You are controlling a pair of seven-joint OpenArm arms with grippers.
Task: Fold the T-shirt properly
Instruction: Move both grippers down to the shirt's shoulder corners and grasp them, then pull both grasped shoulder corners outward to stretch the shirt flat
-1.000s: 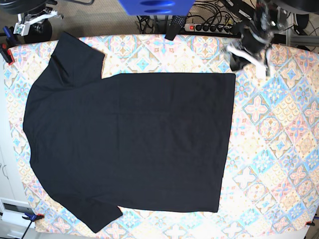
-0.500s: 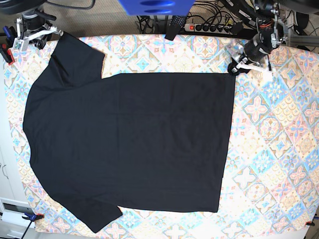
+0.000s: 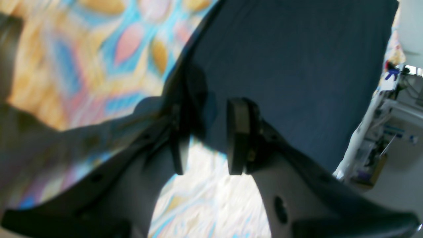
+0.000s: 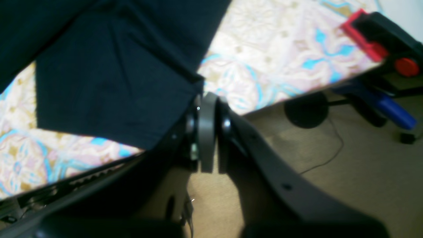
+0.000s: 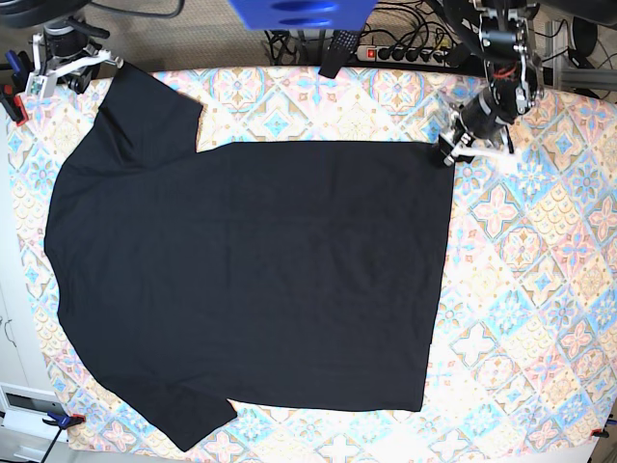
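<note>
Black T-shirt lies flat on the patterned bench, left tool spread over its hem corner, right tool pressed together beside the sleeve; next, pinch both edges.

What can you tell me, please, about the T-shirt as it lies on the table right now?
The T-shirt is plain black, matte, soft cloth with short sleeves and no print. It lies spread flat and unfolded on the patterned table, its hem toward the left gripper, whose open jaws straddle a hem corner. The right gripper, jaws shut, sits at one sleeve's edge; whether it pinches cloth is unclear.
</note>
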